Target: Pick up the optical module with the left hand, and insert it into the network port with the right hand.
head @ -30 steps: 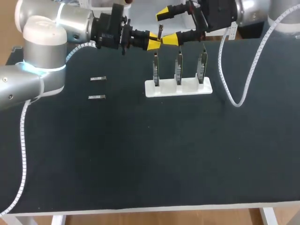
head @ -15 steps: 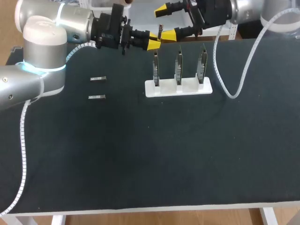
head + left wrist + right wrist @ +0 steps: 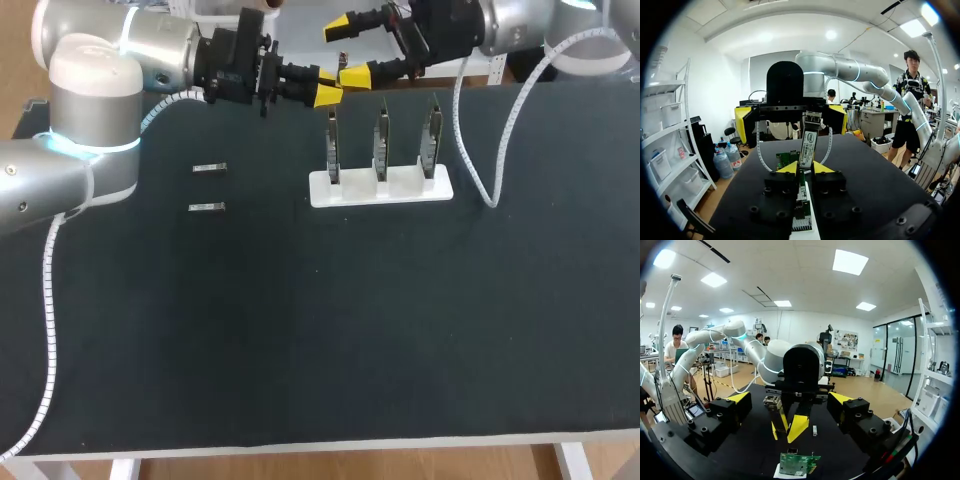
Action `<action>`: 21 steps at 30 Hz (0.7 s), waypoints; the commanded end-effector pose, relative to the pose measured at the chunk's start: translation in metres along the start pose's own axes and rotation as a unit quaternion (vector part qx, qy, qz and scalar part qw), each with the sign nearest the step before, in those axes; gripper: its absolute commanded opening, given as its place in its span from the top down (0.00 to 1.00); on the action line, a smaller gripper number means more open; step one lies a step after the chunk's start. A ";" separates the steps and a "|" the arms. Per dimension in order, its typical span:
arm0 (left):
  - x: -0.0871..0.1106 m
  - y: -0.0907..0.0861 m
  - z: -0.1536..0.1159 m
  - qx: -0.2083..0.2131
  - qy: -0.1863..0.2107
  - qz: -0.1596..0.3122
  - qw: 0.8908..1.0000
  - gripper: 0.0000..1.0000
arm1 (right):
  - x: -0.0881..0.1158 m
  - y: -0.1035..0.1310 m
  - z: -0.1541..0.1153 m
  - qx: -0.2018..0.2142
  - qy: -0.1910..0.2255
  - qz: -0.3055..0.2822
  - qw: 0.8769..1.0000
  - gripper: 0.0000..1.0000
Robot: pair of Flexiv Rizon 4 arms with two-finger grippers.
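My left gripper (image 3: 327, 93) hangs above the table's far edge, shut on the optical module (image 3: 807, 148), a slim metal piece that sticks out upright from between its yellow tips. My right gripper (image 3: 347, 50) faces it, wide open. Its yellow fingertips (image 3: 743, 123) stand on either side of the module's free end without touching it. In the right wrist view the module (image 3: 771, 400) shows end-on ahead of my right gripper (image 3: 790, 399). The network ports sit on three upright circuit boards (image 3: 381, 143) in a white stand (image 3: 380, 188) just below both grippers.
Two spare modules (image 3: 209, 168) (image 3: 206, 207) lie on the black mat left of the stand. A white cable (image 3: 480, 170) from my right arm droops onto the mat right of the stand. The mat's near half holds nothing.
My right gripper has shifted a little to the left and farther back, still wide open around the module's end. The left arm and the module have stayed put.
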State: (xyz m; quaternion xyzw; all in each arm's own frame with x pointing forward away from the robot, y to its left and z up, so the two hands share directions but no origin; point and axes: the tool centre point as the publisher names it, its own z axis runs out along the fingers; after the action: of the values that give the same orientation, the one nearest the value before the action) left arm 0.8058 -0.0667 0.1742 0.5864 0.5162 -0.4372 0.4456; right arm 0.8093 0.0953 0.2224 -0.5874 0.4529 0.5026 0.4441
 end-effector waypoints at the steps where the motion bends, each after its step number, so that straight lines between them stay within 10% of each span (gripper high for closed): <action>1: 0.000 -0.004 0.000 -0.005 0.000 0.001 1.000 1.00 | 0.005 0.001 0.003 0.000 -0.006 0.002 1.000 0.00; 21: 0.000 -0.004 0.000 -0.005 0.000 0.001 1.000 1.00 | 0.005 0.002 0.008 0.000 -0.009 0.011 1.000 0.00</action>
State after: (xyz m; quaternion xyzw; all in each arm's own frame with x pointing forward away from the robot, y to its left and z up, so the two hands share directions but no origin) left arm 0.8058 -0.0667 0.1742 0.5864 0.5162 -0.4372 0.4456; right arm 0.8087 0.1025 0.2166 -0.5784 0.4538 0.5147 0.4411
